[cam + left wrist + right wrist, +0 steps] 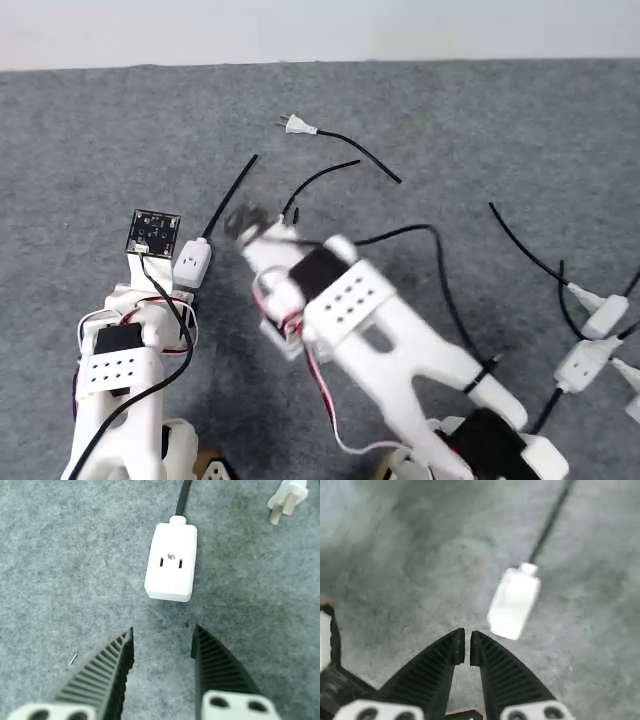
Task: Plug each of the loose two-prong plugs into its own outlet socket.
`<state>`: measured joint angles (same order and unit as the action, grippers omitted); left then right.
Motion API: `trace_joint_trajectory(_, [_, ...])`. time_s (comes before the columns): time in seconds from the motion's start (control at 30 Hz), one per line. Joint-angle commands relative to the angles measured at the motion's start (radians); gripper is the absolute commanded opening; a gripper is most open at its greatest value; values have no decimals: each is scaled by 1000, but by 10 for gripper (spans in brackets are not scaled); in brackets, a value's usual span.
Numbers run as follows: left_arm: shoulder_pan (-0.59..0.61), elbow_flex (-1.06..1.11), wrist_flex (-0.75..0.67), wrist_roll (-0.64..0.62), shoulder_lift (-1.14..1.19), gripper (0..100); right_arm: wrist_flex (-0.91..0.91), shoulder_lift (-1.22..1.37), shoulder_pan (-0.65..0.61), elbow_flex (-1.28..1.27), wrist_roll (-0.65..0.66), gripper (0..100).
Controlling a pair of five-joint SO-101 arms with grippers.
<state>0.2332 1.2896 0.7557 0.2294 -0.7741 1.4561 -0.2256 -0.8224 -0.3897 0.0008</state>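
Observation:
A white outlet socket [171, 569] lies face up on the grey carpet, its black cord running away from my left gripper [162, 640], which stands open just short of it with nothing between the fingers. In the high view this socket [191, 262] sits beside the left arm. A white two-prong plug [286, 499] lies beyond the socket to one side. My right gripper [466, 642] is shut and empty, close to another white socket [514, 602]; from above it [243, 222] hovers mid-table. Another loose plug [296, 125] with a black cord lies at the back.
At the right edge lie more white sockets [605, 315] [585, 362] with black cords. A loose black cord [320, 178] curves across the middle, and another cord [445, 285] runs past the right arm. The carpet ends at a pale wall at the back.

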Motion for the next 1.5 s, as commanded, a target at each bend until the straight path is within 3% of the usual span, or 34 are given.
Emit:
trace_joint_trajectory(0.0, [9,-39,-20,15,-17,182,-113,-39,-18,-86,18,8])
trace_joint_trajectory(0.17, [9,-38,-20,15,-14,178,-257,-39,24,-212,52,9])
trace_joint_trajectory(0.63, [8,-28,-23,15,-14,178,-435,-38,328,-339,216,9])
trace_joint_trajectory(0.93, [-29,-33,-11,-8,-18,181,-404,-111,312,-319,198,9])
trace_joint_trajectory(1.03, [-138,-107,146,-210,-18,181,-361,-240,286,-316,66,9])
trace_joint_trajectory(1.13, [-330,-213,325,-448,-12,182,-357,-412,337,-385,9,9])
trace_joint_trajectory(1.2, [-468,-216,301,-577,-9,182,-374,-515,420,-465,5,9])
trace_joint_trajectory(1.33, [-647,-119,133,-669,-9,271,-427,-645,570,-638,21,9])
trace_joint_trajectory(1.47, [-779,-119,137,-867,-8,370,-427,-656,677,-666,63,9])
